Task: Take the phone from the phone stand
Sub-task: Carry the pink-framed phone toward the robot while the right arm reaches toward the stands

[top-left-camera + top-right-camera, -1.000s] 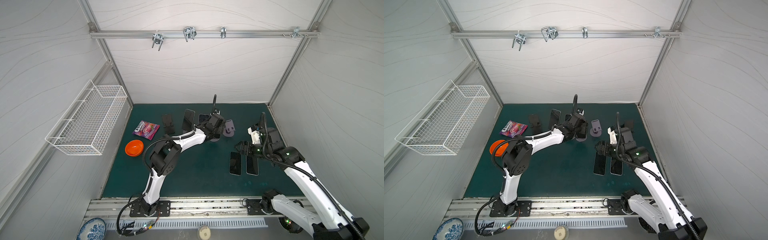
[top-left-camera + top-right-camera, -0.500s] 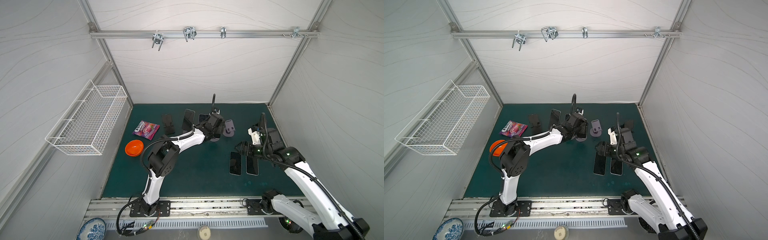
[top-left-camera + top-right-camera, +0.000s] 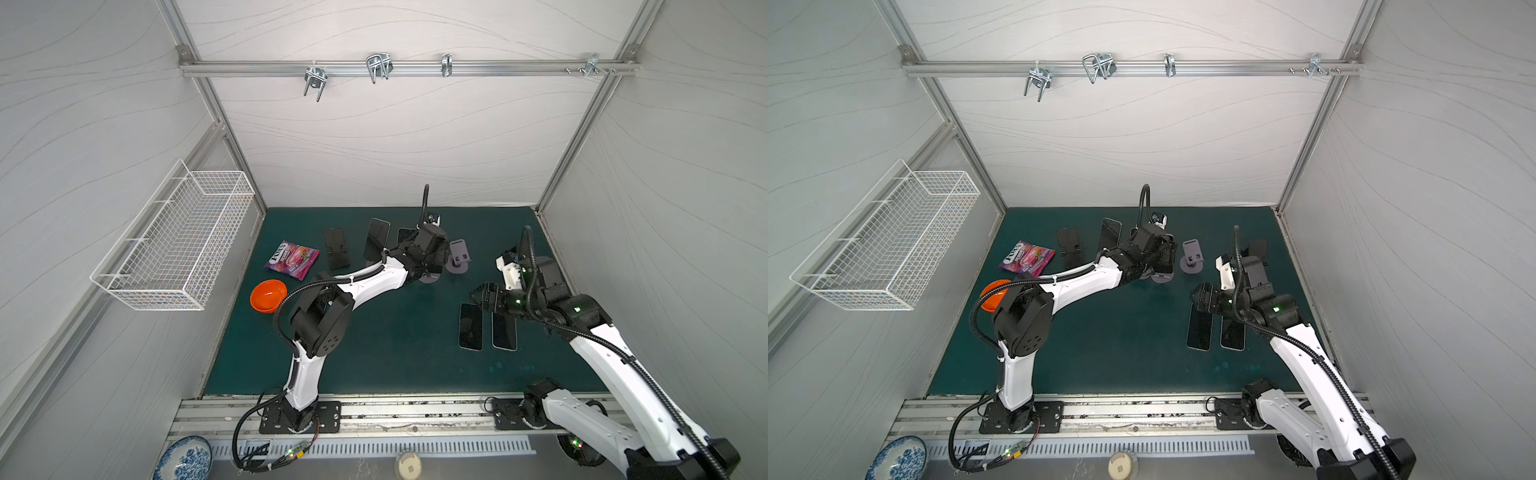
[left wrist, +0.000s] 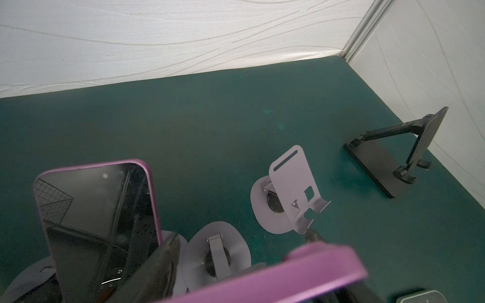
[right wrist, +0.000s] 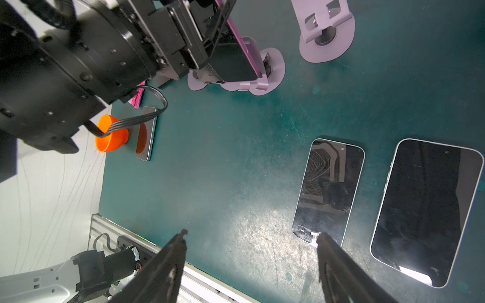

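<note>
A phone in a purple case (image 5: 236,60) leans on a lilac phone stand (image 5: 265,76) with a round base near the back middle of the green mat. My left gripper (image 3: 434,257) (image 3: 1160,257) is shut on this phone's sides. Its lower end sits at the stand's lip. In the left wrist view the phone's purple edge (image 4: 275,272) crosses close in front, with the stand's base (image 4: 217,251) behind it. My right gripper (image 5: 251,234) (image 3: 484,293) hangs open and empty over the mat, to the right.
An empty lilac stand (image 3: 457,257) stands just right of the held phone, and another purple-cased phone (image 4: 97,215) leans on a stand just left. Two phones (image 3: 471,326) (image 3: 504,330) lie flat under the right gripper. Black stands (image 3: 336,249) (image 4: 388,157), a candy packet (image 3: 293,258) and an orange bowl (image 3: 268,295) stand around.
</note>
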Robot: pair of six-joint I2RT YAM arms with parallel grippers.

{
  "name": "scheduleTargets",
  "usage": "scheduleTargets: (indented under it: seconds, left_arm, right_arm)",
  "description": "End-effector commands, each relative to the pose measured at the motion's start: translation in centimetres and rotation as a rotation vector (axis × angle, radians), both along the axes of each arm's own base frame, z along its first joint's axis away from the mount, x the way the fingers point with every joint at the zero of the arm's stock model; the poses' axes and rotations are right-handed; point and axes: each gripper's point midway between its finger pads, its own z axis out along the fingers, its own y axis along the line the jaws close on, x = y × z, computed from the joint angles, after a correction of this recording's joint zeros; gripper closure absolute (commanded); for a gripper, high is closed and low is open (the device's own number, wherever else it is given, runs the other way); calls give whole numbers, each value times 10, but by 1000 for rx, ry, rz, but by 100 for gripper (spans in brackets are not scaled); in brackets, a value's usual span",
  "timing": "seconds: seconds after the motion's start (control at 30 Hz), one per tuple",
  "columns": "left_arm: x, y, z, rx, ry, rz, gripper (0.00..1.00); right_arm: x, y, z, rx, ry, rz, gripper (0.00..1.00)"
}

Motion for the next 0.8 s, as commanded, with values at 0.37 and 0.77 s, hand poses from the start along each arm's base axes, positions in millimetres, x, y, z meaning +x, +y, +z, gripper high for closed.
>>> scheduleTargets:
  seconds: [0.37,0.77]
  left_arm:
    - [-31,3,84,-116,-156,-48,34]
    - [-75,57,105,-97,-209,-19,34]
  right_arm:
    - [-14,3,16,81,34,-18,24]
    - [-7,11,23,116,26,-79,30]
